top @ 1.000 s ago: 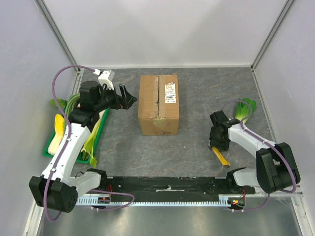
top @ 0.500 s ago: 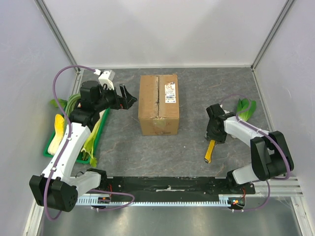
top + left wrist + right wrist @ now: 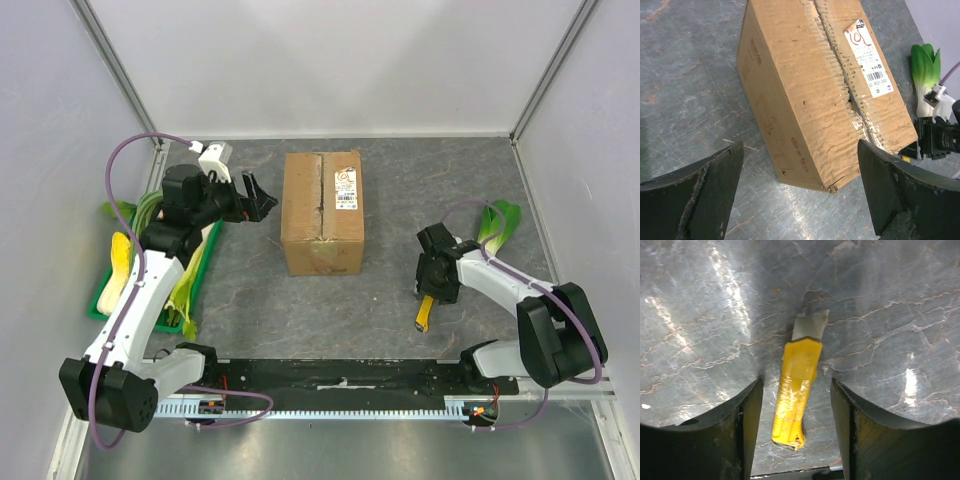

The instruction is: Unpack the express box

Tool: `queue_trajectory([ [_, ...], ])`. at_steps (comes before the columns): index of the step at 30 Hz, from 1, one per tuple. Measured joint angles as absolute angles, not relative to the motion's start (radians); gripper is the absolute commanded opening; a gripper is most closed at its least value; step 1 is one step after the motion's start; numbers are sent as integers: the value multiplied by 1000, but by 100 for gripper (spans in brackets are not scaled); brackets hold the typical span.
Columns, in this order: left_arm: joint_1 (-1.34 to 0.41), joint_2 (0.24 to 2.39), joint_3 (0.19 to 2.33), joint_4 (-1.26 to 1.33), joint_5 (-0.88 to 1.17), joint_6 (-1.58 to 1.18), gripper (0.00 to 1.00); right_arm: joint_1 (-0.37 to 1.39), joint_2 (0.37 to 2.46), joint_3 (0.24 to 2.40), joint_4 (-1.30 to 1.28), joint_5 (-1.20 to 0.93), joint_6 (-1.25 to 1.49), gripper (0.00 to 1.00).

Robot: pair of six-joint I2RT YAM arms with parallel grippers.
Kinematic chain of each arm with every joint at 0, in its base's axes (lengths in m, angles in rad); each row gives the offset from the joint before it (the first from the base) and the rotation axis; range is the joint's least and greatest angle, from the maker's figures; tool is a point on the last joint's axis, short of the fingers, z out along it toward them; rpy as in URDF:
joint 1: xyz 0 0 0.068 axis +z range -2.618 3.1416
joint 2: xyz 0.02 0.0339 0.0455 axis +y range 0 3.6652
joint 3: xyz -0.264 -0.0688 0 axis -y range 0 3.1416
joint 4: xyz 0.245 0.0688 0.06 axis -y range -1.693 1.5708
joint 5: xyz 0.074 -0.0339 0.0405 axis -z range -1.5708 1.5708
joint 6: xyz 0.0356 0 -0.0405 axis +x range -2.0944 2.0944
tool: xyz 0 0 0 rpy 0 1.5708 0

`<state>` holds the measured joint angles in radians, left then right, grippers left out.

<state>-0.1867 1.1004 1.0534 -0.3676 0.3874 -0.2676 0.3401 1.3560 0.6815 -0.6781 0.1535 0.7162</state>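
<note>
The yellow knife has swung inward at lower right; the right tool is straddling it, apart, likely readying a pickup. The left tool is idling wide apart by the express box.

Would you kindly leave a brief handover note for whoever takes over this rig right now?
Left gripper: open, empty, left of the box, facing it.
Right gripper: open, straddling the yellow knife, which lies flat; no grip on it.
Box: centre of the table, flaps shut.
Done: nothing unpacked.
Left: grasp knife, cut seam, open flaps, empty box.
</note>
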Motion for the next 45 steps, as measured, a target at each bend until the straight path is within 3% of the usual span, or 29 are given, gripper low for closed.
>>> queue_trajectory([
  [5,-187,1083,1053,-367,346,-268,100,367,1366,681,-661,139,727,45],
  [8,-186,1072,1054,-366,341,-268,99,377,1381,691,-657,140,729,28],
  [9,-187,1071,1055,-366,342,-268,98,380,1387,696,-652,139,732,14],
  [12,-187,1071,1059,-366,350,-268,97,383,1396,705,-652,138,727,0],
  [20,-187,1073,1068,-360,467,-268,94,385,1421,790,-640,130,675,0],
  [28,-187,1102,1087,-310,646,-313,94,384,1388,1169,-575,53,607,0],
  [33,-187,1112,1103,-266,750,-361,94,384,1351,1354,-465,-99,574,0],
  [41,-210,1179,1131,-28,943,-539,94,392,1349,1316,90,-580,781,0],
  [45,-282,1231,1146,77,997,-611,94,422,1389,1286,322,-709,910,0],
])
